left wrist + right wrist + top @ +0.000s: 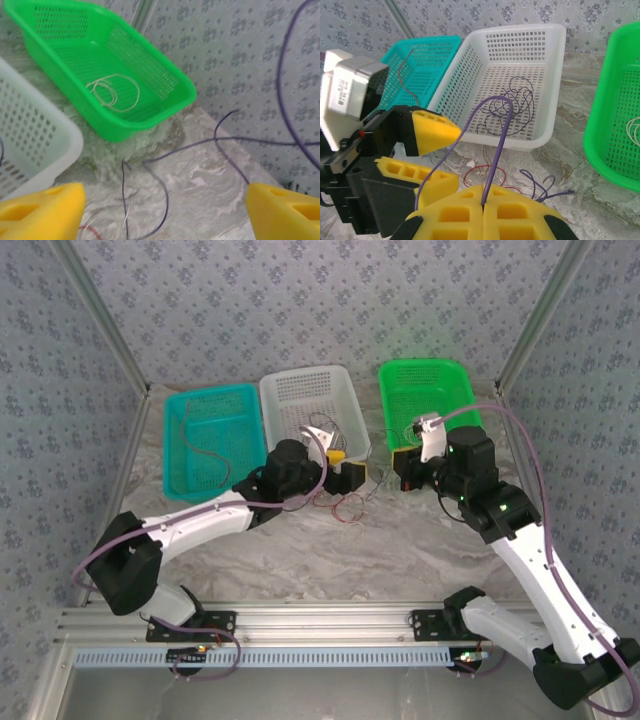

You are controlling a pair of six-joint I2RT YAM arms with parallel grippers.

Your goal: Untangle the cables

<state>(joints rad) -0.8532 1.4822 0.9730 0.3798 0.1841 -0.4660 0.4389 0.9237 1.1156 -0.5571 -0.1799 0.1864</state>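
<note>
**Sorting under way: one purple cable gripped and drawn up out of the loose tangle.**
The right end effector (pixel 484 202) was clamped on a purple cable (pixel 501 140) that arched up from its fingers. The left end effector (pixel 162 210) hung wide open over the other purple strands and a red loop (pixel 485 172) on the counter (pixel 200 175). The next move probably called for the left to close on the held cable as well. The teal basket (pixel 435 42) held a red wire (pixel 406 70), the white basket (pixel 520 31) dark wires (pixel 512 107) and the green basket (pixel 165 70) a whitish coil (pixel 115 92). Their walls stood near and could snag a lifted loop.
</note>
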